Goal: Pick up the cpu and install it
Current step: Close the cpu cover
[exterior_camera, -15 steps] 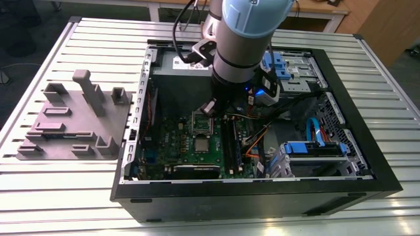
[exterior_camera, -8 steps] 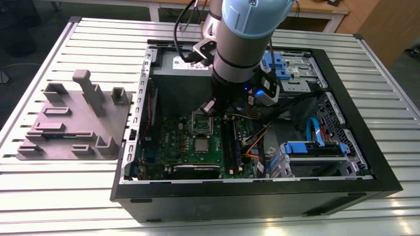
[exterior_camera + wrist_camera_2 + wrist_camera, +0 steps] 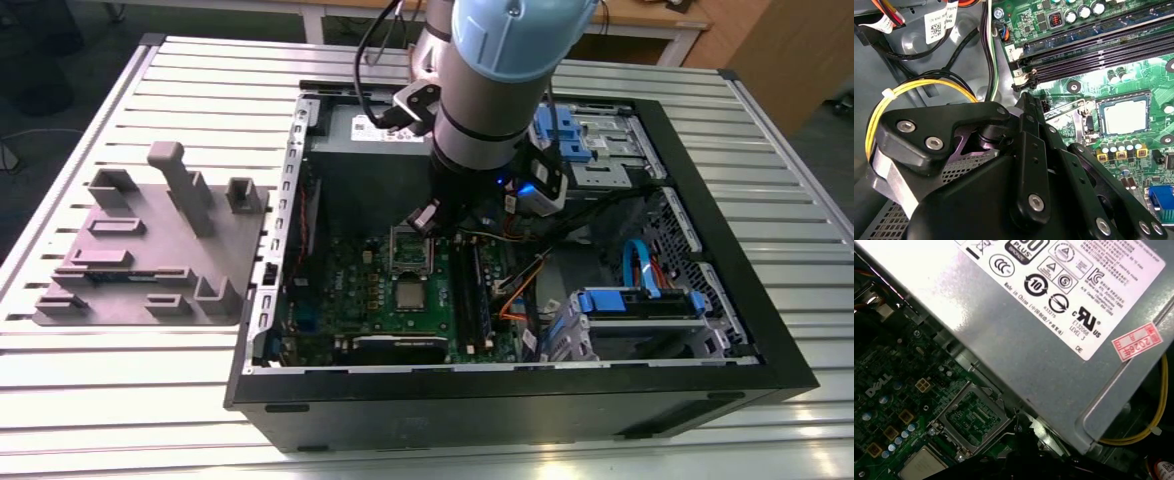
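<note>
Open computer case [image 3: 747, 330] standing on slatted metal surface [image 3: 120, 400]; grey moulded fixture [image 3: 147, 250] near the surface's edge at the exterior view's left.

Arm reaching down into the case, over green motherboard [image 3: 350, 300]. Tool [image 3: 429, 222] low above the board, between grey power supply [image 3: 1019, 335] and cpu [image 3: 410, 293]. Tool's opening: fully shut. No chip seen on it.

Cpu lying flat, silvery top up, square inside the dark socket surround near mid-board; in the second wrist view [image 3: 1124, 115] apart from the tool, with black memory slots [image 3: 1094, 47] running alongside. Hinged metal load frame [image 3: 971, 412] standing open just beside the chip, not closed over it.

Judged: cpu looks already set in its socket, not carried. Left undone: frame not yet down, nothing clamping the chip.
</note>
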`<state>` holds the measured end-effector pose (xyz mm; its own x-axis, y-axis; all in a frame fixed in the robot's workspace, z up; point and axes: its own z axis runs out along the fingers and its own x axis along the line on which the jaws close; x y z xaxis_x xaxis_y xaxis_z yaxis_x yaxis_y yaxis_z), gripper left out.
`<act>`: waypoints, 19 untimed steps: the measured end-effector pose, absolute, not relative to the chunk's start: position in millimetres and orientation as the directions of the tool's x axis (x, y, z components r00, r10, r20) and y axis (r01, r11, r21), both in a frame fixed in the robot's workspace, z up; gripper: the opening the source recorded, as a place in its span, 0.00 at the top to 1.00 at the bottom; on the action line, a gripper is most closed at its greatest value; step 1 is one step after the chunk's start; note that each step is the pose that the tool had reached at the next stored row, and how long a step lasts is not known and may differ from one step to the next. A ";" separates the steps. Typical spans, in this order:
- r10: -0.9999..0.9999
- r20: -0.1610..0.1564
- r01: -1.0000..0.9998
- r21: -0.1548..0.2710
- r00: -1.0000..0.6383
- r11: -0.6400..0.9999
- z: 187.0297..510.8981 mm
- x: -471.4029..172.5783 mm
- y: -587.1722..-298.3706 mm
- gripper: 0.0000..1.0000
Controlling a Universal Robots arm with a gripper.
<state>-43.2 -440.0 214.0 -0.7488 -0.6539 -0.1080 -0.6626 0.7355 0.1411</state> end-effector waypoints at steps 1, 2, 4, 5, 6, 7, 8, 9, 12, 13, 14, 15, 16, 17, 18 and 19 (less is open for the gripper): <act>-0.654 -0.108 -0.663 0.141 -0.749 0.736 214.0 -43.2 -440.0 0.90; -0.654 -0.108 -0.663 0.141 -0.749 0.736 214.0 -43.2 -440.0 0.90; -0.654 -0.108 -0.663 0.142 -0.749 0.735 213.9 -43.2 -440.0 0.90; -0.654 -0.108 -0.663 0.142 -0.749 0.735 213.9 -43.2 -440.0 0.90; -0.654 -0.108 -0.663 0.142 -0.749 0.735 213.9 -43.2 -440.0 0.90; -0.654 -0.108 -0.663 0.142 -0.749 0.735 213.9 -43.2 -440.0 0.90; -0.654 -0.109 -0.663 0.142 -0.749 0.735 213.9 -43.1 -440.0 0.90; -0.654 -0.109 -0.663 0.142 -0.749 0.735 213.9 -43.2 -440.0 0.90; -0.654 -0.109 -0.663 0.142 -0.749 0.735 213.9 -43.1 -440.0 0.90; -0.654 -0.109 -0.663 0.142 -0.749 0.735 213.9 -43.1 -440.0 0.90; -0.654 -0.109 -0.663 0.142 -0.749 0.735 213.9 -43.1 -440.0 0.90; -0.654 -0.109 -0.663 0.142 -0.749 0.735 213.9 -43.1 -440.0 0.90; -0.654 -0.109 -0.663 0.142 -0.749 0.735 213.9 -43.1 -440.0 0.90; -0.654 -0.109 -0.663 0.142 -0.749 0.735 213.9 -43.1 -440.0 0.90; -0.654 -0.109 -0.663 0.142 -0.749 0.735 213.9 -43.2 -440.0 0.90; -0.654 -0.109 -0.663 0.142 -0.749 0.735 213.9 -43.2 -440.0 0.90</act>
